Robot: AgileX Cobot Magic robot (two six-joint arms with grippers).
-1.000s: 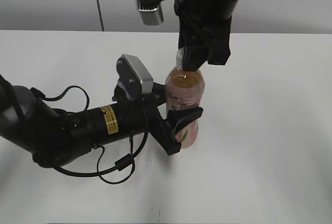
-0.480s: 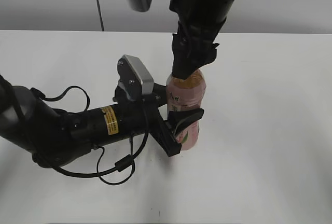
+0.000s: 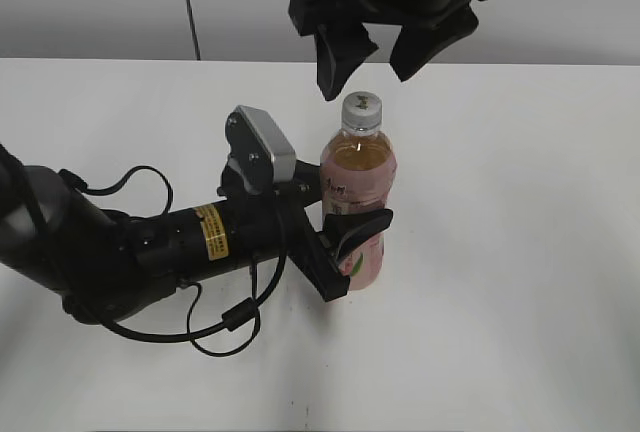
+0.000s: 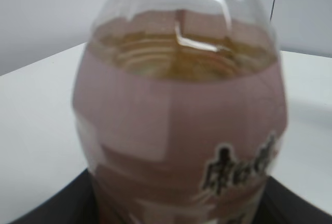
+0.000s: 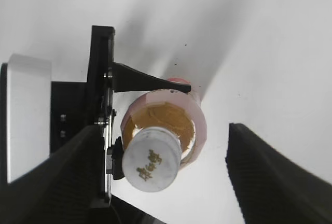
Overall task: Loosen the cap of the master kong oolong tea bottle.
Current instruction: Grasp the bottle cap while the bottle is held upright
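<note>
- While my left gripper pinches the master kong oolong tea bottle upright, my right gripper hangs spread above the cap.
- Next I'd lower, close, twist.

The master kong oolong tea bottle is clear, glossy plastic; bright glints run across its shoulder just in front of the left wrist camera, and the amber tea shows through the wall. A smooth, slightly shiny film label wraps the body, pink with dark characters. The cap, directly below the spread right gripper, is white plastic with a satin sheen and a small printed mark on top. That gripper's fingers look like matt black plastic with a fine woven texture. The left gripper clasping the bottle is smooth black plastic. The table beneath is matt white.
</note>
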